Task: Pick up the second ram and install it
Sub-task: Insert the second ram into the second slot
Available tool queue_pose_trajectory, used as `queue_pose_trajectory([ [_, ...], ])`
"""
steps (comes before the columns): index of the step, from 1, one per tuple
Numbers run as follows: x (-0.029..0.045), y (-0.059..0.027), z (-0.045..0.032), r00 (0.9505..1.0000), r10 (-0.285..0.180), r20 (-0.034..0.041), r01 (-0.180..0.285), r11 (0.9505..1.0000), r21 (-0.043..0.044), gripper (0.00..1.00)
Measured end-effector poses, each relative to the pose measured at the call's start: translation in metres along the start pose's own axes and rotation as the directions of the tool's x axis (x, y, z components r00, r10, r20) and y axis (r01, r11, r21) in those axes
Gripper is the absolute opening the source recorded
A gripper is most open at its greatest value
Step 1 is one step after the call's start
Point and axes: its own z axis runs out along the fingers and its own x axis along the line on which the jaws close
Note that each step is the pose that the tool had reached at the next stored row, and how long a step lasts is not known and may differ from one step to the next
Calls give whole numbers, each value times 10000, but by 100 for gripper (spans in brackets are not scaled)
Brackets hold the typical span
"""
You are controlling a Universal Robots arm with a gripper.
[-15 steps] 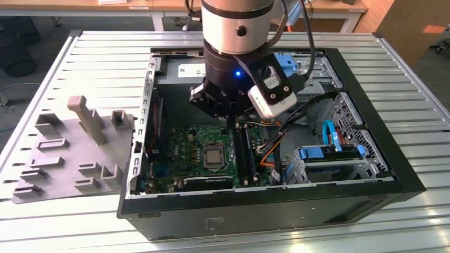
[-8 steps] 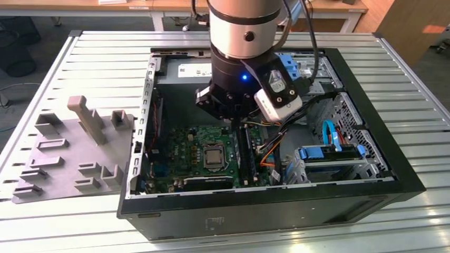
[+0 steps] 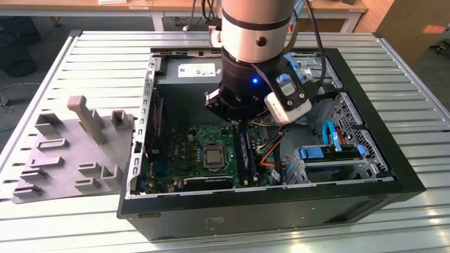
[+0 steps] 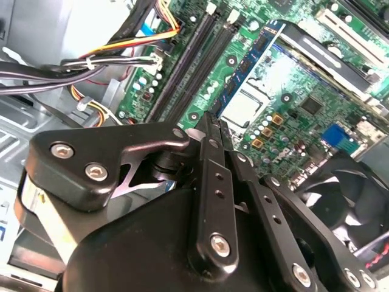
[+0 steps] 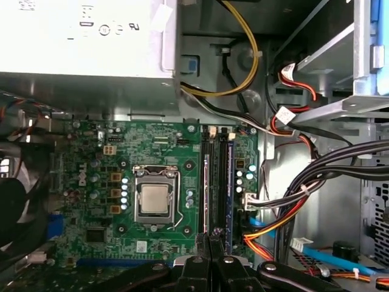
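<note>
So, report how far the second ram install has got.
Done: the second ram is picked up and held above the motherboard. In hand: the end effector, fingers together, sits at that stick's near end. Left: seating it in its slot.

Tool point(image 4: 213, 125) matt black metal; holder blocks point(image 3: 70, 153) grey matt plastic.

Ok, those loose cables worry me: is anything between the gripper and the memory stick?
Nothing visible. The gripper is right at one end of the memory stick, which it holds above the motherboard; the cables pass close by, but not between them.
</note>
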Motion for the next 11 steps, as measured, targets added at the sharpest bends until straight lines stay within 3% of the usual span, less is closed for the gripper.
queue_pose_trajectory([
  [5, -62, -2, 45, 10000, 0, 0, 0, 10000, 0, 11],
  [11, -88, -5, 151, 10000, 1, 0, -1, 10000, 0, 11],
])
